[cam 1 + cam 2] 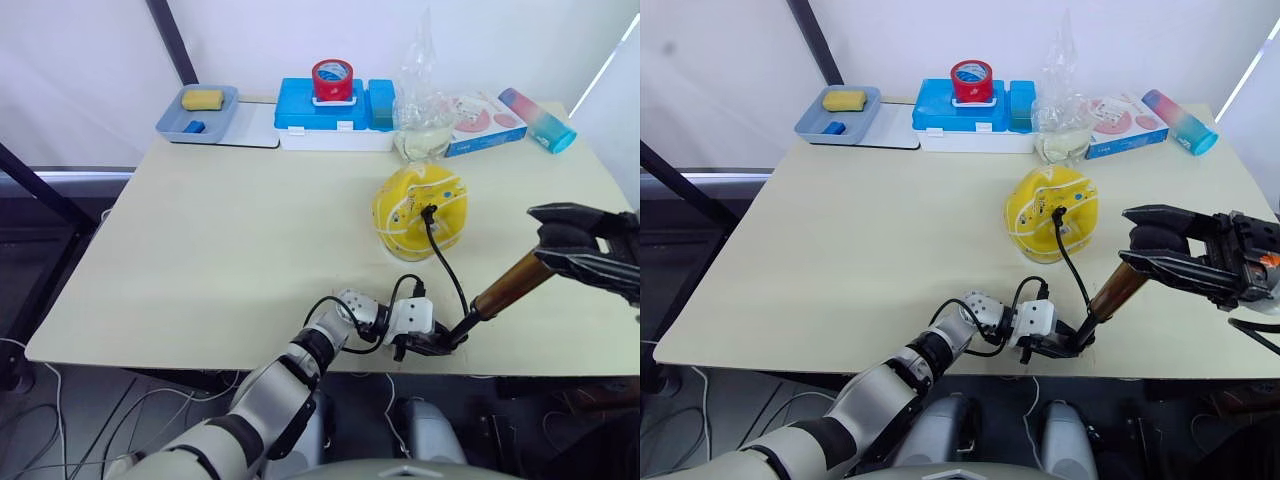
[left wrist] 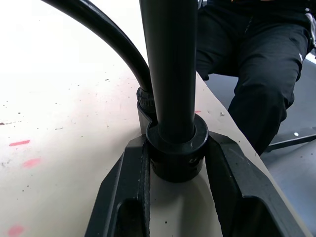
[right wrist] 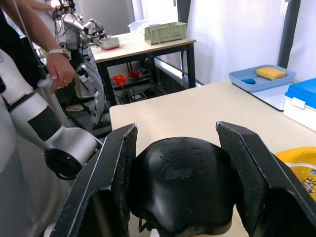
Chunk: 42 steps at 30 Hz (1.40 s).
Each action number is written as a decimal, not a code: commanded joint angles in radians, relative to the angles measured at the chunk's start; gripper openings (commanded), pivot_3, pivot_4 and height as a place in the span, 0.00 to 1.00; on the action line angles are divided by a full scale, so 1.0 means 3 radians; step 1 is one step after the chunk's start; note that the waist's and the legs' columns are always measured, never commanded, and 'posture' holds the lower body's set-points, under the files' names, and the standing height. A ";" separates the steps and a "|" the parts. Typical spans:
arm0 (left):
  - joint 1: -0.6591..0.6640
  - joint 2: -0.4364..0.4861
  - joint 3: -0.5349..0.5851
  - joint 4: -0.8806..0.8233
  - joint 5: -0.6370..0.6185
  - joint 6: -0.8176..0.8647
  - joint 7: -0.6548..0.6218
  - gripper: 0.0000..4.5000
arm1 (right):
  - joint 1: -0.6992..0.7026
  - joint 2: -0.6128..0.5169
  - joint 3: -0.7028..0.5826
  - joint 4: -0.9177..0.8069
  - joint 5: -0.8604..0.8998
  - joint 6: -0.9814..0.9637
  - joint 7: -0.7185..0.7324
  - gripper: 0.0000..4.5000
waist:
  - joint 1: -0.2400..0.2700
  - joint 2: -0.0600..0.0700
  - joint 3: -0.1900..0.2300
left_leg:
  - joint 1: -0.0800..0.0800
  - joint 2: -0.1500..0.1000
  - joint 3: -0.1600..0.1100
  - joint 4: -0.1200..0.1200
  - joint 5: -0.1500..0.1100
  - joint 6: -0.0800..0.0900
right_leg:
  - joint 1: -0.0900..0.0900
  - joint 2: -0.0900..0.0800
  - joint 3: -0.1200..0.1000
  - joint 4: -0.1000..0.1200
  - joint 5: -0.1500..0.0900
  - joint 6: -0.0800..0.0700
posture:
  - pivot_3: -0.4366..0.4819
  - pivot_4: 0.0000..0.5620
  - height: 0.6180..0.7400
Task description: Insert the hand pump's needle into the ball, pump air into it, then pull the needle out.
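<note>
Both end effectors clamp the hand pump (image 1: 512,285).

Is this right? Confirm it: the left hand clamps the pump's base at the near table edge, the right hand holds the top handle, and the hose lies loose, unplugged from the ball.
One detail is wrong. In the left eye view the hose is not loose: its end fitting sits plugged into the yellow ball. The rest holds: the left hand clamps the hand pump at its base by the near table edge, and the right hand holds the top handle.

left arm (image 1: 270,390): grey-white shells, black joints | looped black cables | black jaws
</note>
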 commanded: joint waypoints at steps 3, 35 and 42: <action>0.0079 0.0034 -0.0204 0.0191 0.0358 -0.0114 0.0073 0.24 | 0.0319 0.0171 0.0119 -0.0115 -0.0398 -0.0169 0.0116 0.45 | 0.0001 -0.0008 -0.0006 | 0.0000 0.0000 -0.0003 0.0000 0.0000 0.0000 | 0.0003 -0.0001 -0.0003 -0.0001 0.0000 0.0000 | 0.48 0.27 1.00; 0.0106 0.0057 -0.0134 0.0281 0.0384 -0.0074 -0.0002 0.24 | 0.0384 0.0092 -0.0188 -0.0062 0.0011 -0.0488 0.0116 0.45 | 0.0020 -0.0019 -0.0054 | 0.0000 0.0001 -0.0026 -0.0006 -0.0001 -0.0001 | 0.0019 -0.0006 -0.0032 -0.0031 0.0001 -0.0001 | 0.48 0.27 1.00; 0.0085 0.0063 -0.0127 0.0302 0.0386 -0.0064 -0.0007 0.24 | 0.0151 -0.0173 -0.0538 0.0038 0.0548 -0.0086 -0.0085 0.45 | 0.0020 -0.0018 -0.0053 | -0.0001 0.0001 -0.0027 -0.0012 -0.0001 -0.0001 | 0.0019 -0.0014 -0.0033 -0.0036 0.0001 -0.0002 | 0.48 0.27 1.00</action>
